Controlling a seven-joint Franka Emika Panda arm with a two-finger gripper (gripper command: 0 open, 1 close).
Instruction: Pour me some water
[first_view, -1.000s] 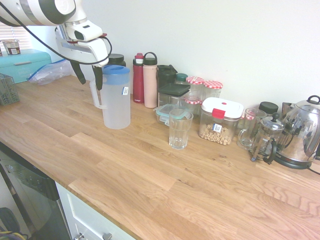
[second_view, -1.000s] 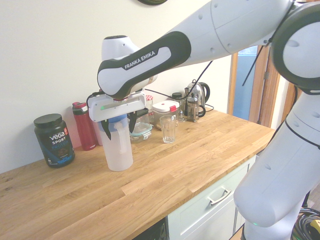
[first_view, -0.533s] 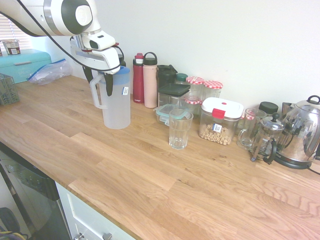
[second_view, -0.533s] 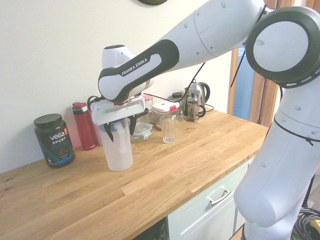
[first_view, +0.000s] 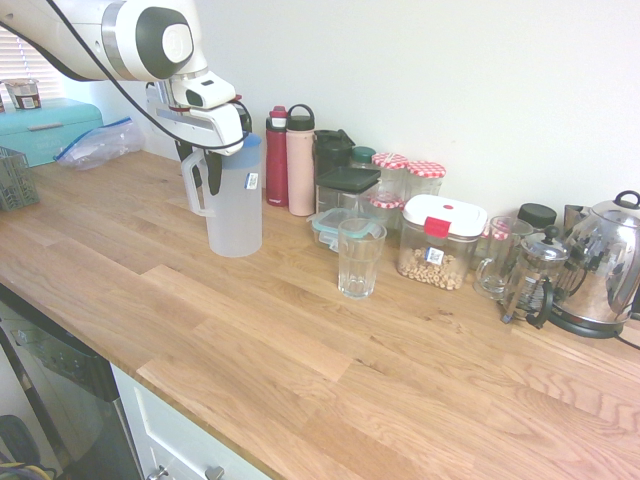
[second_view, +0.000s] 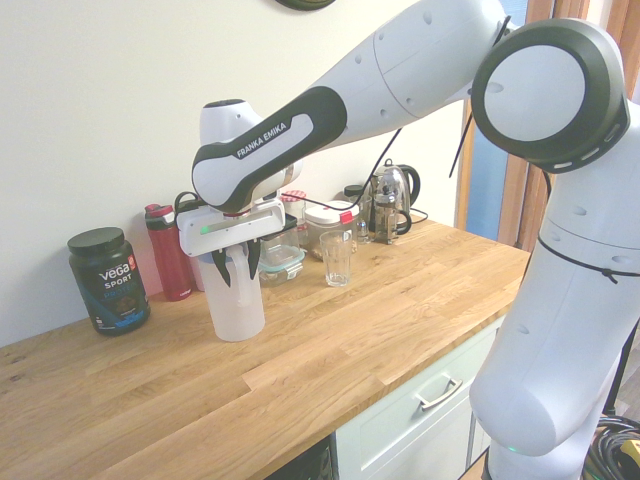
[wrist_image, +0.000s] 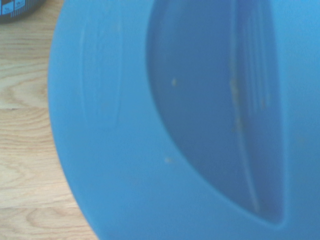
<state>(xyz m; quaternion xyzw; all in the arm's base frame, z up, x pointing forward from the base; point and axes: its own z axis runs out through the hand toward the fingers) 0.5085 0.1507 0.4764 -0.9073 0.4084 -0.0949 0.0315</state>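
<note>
The end effector (first_view: 205, 168) is hanging over the top of the water jug (first_view: 233, 205), pointing almost straight down, with one dark finger (first_view: 216, 172) sitting in the gap between the handle (first_view: 190, 187) and the jug's wall. In the second exterior view the fingers are reaching down on either side of the jug's handle, partly spread; whether they are actually pressing on the handle or rim cannot be told. The jug is standing upright on the tabletop (first_view: 300, 340), near the back, just beside the bottles (first_view: 288, 160), well apart from the empty glass (first_view: 360, 258), which is standing further along.

This looks like the grasping step, with pouring not yet begun. Next, the grip probably needs to become firm on the handle before lifting, carrying the jug to the glass and tipping it.

The wrist view is showing mostly the blurred blue lid (wrist_image: 175, 125), filling nearly everything. The water level inside the frosted jug is hard to make out.
</note>
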